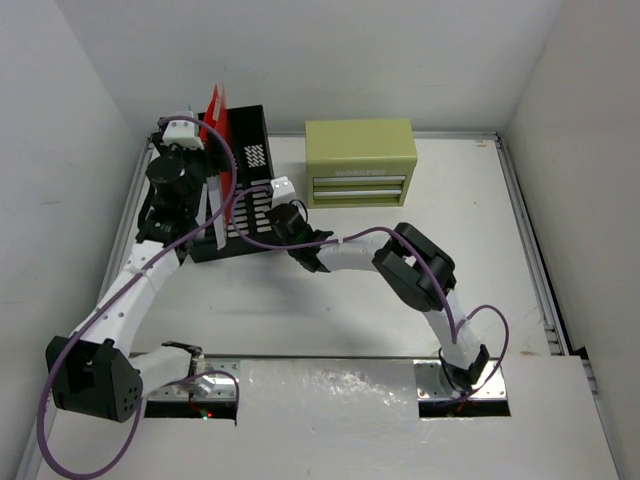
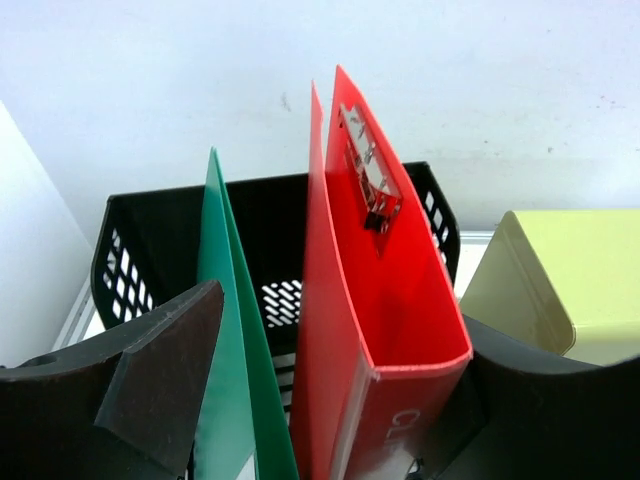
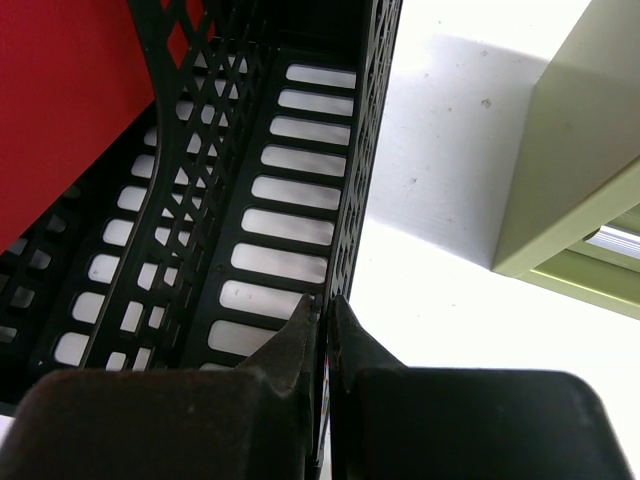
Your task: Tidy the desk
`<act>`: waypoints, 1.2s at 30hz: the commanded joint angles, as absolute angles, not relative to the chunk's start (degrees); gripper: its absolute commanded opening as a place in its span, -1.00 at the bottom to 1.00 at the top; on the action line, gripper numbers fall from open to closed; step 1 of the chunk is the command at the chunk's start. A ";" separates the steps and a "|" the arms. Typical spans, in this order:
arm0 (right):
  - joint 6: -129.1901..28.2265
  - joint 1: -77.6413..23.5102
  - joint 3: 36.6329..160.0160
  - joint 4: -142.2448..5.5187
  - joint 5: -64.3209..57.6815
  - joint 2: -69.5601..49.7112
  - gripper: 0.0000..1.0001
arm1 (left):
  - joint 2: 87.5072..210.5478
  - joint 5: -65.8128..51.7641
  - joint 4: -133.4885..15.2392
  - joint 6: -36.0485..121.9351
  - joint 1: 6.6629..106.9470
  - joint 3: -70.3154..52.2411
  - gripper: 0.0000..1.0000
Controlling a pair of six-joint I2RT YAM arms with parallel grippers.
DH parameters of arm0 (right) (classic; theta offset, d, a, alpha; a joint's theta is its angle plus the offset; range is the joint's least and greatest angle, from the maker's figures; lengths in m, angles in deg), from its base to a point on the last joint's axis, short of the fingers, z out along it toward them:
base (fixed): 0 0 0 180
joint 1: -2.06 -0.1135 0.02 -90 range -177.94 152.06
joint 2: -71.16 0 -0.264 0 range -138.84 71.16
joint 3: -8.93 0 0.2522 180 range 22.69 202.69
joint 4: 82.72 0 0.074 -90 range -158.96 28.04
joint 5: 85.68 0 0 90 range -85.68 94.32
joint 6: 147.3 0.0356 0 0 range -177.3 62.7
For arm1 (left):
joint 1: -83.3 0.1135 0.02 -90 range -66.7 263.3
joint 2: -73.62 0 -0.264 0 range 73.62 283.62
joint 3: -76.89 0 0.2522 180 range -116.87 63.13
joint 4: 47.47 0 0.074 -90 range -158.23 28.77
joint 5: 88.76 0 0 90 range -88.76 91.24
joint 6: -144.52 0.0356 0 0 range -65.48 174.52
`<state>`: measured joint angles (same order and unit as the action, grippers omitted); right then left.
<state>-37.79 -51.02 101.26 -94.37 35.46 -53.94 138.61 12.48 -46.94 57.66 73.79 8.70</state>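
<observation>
desk [image 1: 330,320] bears the black rack [image 1: 250,130] (red folder [image 2: 390,300] inside); left tool [image 2: 340,310] released, right tool [image 3: 322,310] pinching its wall.

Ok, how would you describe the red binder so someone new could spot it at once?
On the white desk, a black mesh rack stands far left, beside the olive drawer box. Two folders stand in it: the red binder is on the box's side of the thin green folder, and alone carries a metal clip.
</observation>
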 commanded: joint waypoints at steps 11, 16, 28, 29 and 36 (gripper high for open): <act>-37.52 -52.26 101.53 -92.07 32.62 -53.21 -1.00 | 138.75 11.43 -50.07 54.97 74.52 5.73 -0.86; -35.94 -52.26 102.49 -91.46 32.09 -54.00 -1.00 | 138.84 13.54 -48.49 52.59 74.52 5.92 -1.00; -34.53 -52.26 102.14 -90.76 32.54 -53.03 -1.00 | 136.64 18.72 -38.39 50.65 74.16 9.60 -1.00; -34.36 -52.26 102.58 -90.49 32.19 -53.47 -1.00 | 136.81 19.16 -35.94 51.00 74.16 10.39 -1.00; -34.62 -52.26 102.94 -89.79 29.29 -54.44 -1.00 | 139.01 21.54 -22.30 53.55 73.99 15.58 -1.00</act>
<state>-35.38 -51.00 102.00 -92.64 35.48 -53.94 137.85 20.37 -34.16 53.20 73.94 14.23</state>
